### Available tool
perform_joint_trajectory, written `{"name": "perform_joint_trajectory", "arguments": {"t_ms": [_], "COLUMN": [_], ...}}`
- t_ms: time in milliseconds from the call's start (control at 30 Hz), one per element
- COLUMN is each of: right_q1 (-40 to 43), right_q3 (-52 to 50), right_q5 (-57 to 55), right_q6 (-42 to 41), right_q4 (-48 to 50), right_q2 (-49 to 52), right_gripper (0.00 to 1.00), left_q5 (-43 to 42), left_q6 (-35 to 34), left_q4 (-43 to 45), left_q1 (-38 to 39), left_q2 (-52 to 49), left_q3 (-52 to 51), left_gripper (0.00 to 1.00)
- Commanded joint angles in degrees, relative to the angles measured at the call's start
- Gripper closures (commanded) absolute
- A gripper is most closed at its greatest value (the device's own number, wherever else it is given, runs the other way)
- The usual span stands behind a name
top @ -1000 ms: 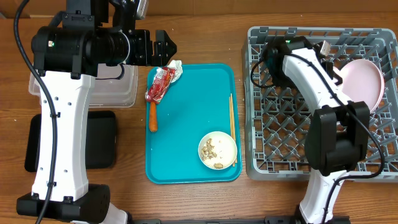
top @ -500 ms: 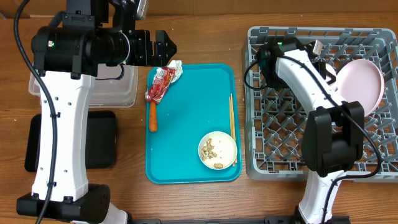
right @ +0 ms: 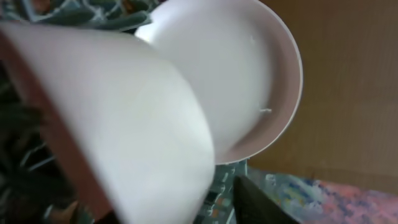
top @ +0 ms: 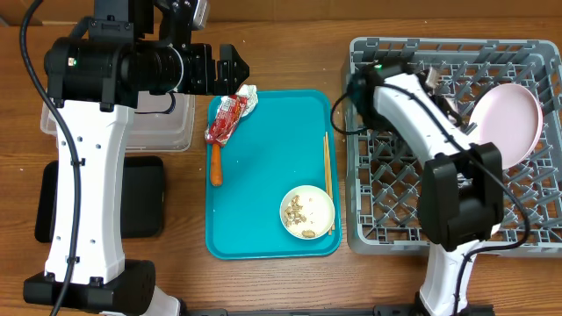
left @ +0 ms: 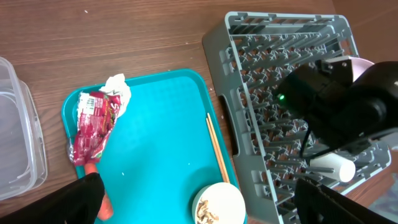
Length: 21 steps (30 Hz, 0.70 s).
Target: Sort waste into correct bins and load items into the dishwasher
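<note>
tray (top: 263, 175) centre bare, plate (top: 507, 118) crowds rack (top: 386, 202)

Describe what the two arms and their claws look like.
Both arms share a build: long white shells between bulky black joint housings, with black cables looping alongside. The right arm shows a small green light on a black housing. The left claw is black with tapered fingers.

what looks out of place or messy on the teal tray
The crumpled red shiny wrapper and small crumpled white napkin lie skewed across the rim at the teal plastic tray's far-left corner, partly off it. Near the front-right corner, the small white bowl holds loose beige food scraps. Nothing looks spilled or broken.
</note>
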<state>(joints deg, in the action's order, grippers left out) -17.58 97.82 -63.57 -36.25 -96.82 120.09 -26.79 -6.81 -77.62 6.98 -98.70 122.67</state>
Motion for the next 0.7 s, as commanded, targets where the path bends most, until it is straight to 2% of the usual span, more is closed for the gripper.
{"name": "perform_joint_trajectory", "arguments": {"t_ms": [0,67,167,400,667], "right_q1": [-1.81,-2.45,-2.73,-2.71,-2.71], "right_q3": [-0.31,-0.31,-0.24,1.38,14.1], "right_q5": [2.12,2.16,2.16,3.32,11.08], "right_q6": [-0.39,-0.39,-0.39,-0.48,1.53], "right_q4": [-0.02,-0.11,-0.33,-0.33,0.02], "right_q2": [0.46,0.46,0.46,-1.03,-8.2], "right_gripper": [0.52,0.46,0.41,0.4,0.37], "left_q5": [-0.26,-0.26,-0.26,-0.24,-0.24], "left_q6": [1.49,1.51,1.49,1.51,1.53], "left_q4": [0.07,0.07,0.04,-0.04,0.09], "left_q1": [-0.31,-0.31,-0.31,-0.31,-0.31], "left_q2": [-0.42,-0.42,-0.42,-0.42,-0.42], "left_q3": [0.81,0.81,0.81,0.81,0.81], "left_gripper": [0.0,0.0,0.0,0.0,0.0]}}
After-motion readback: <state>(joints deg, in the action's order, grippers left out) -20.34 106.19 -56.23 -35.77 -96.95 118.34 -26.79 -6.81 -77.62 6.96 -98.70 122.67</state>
